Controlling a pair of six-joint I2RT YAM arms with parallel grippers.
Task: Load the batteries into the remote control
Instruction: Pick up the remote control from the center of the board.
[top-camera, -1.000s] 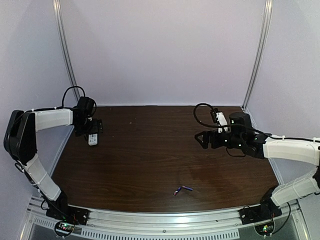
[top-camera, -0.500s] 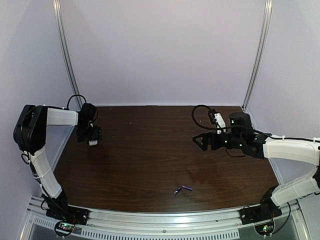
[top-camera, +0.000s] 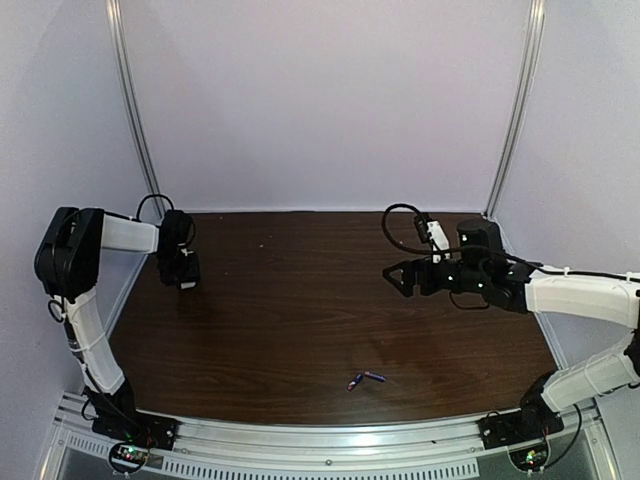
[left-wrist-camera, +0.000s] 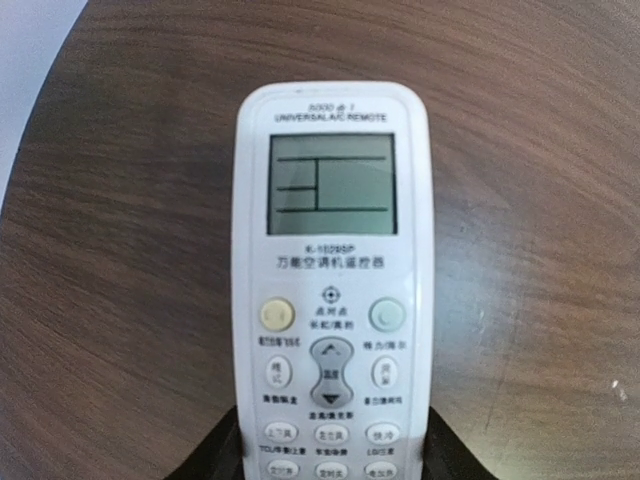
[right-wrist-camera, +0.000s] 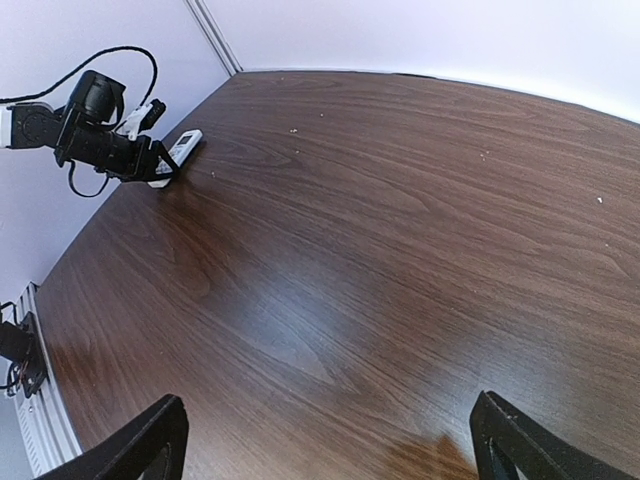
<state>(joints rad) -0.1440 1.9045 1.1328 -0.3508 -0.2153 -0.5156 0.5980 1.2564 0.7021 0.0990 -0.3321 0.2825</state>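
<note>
The remote control lies face up, display and buttons showing, on the table's far left. My left gripper is down over its lower end, and its black fingers press against both long sides, shut on it. The right wrist view shows the same remote far off under the left arm. Two small bluish-purple batteries lie together near the front edge, apart from both grippers. My right gripper hovers at mid-right, open, with only bare wood between its fingers.
The dark wooden table is bounded by purple walls at the back and sides. A metal rail runs along the front. Upright posts stand in the back corners. A black cable loops off the right wrist.
The left arm has drawn in and come down over the remote, and its fingers have closed from wide open onto its sides. The right gripper drifted slightly left and stayed open.
</note>
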